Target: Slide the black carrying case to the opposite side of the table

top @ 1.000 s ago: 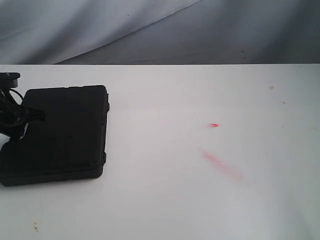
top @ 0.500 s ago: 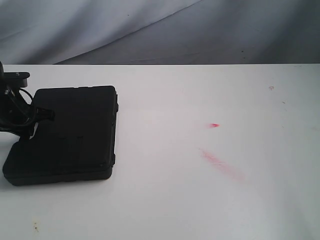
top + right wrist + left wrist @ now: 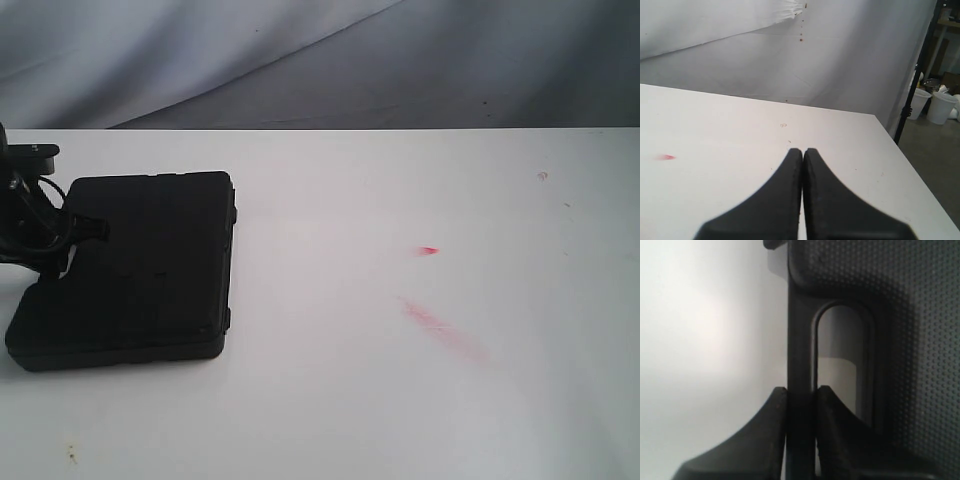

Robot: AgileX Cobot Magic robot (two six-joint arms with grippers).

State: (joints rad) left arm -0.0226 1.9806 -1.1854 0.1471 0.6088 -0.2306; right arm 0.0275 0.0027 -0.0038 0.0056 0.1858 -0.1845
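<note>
The black carrying case (image 3: pixel 135 268) lies flat on the white table (image 3: pixel 400 400), near its left edge in the exterior view. My left gripper (image 3: pixel 45 235) is at the case's left side and is shut on the case's handle bar (image 3: pixel 800 355), one finger on each side of it. In the left wrist view the case's dotted black shell (image 3: pixel 930 340) fills one side, and my left gripper (image 3: pixel 801 390) pinches the bar. My right gripper (image 3: pixel 803 151) is shut with nothing in it, hovering over bare table; it is out of the exterior view.
Red smears (image 3: pixel 440 328) and a small red mark (image 3: pixel 428 250) stain the tabletop right of centre. A grey cloth backdrop (image 3: pixel 320 60) hangs behind the table. In the right wrist view the table's edge (image 3: pixel 910 165) drops to a floor with white buckets (image 3: pixel 932 105).
From a second ago to half a second ago the case and my left gripper shifted a little to the right across the table. Since then nothing has visibly moved.
</note>
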